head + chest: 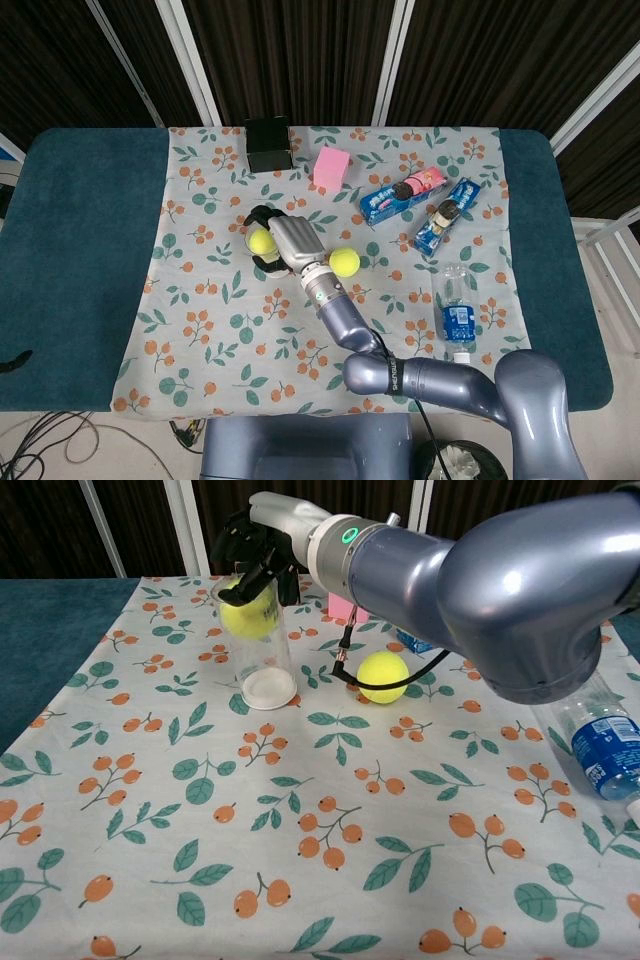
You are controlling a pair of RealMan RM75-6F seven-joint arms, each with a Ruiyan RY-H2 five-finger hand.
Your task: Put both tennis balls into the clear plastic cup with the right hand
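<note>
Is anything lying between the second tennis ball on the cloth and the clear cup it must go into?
Nothing visible. Bare cloth separates the loose tennis ball from the clear plastic cup. The right hand sits over the cup's mouth with the first ball in its top.
</note>
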